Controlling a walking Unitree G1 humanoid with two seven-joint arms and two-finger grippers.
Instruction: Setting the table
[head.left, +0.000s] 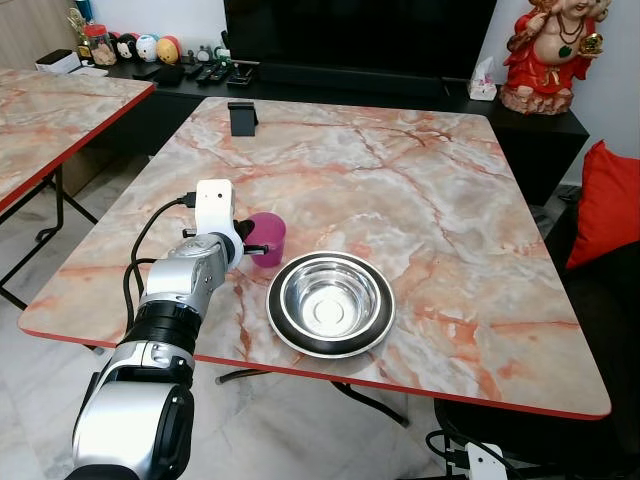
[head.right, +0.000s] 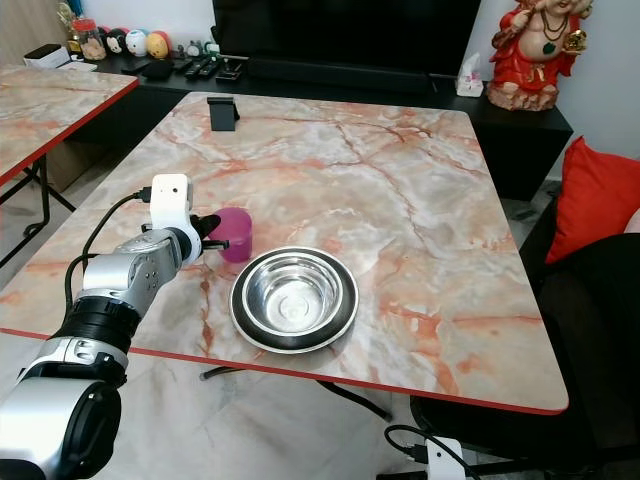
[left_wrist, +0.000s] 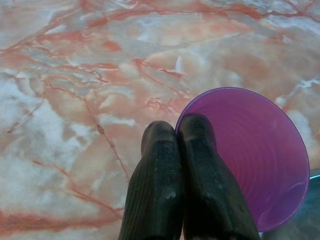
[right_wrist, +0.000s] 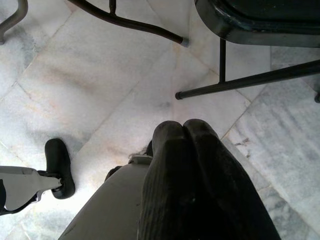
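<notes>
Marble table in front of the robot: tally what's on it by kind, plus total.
Purple cup: 1, with the left gripper pinching its rim
Steel bowl: 1
Black-and-silver plate under the bowl: 1
Black stand at the far edge: 1
Total: 4

- The left arm is showing silver shells with black joint rings.
- A white wrist block is trailing a black cable from its nine o'clock side.
- Black ribbed fingers are tapering roundly.
</notes>
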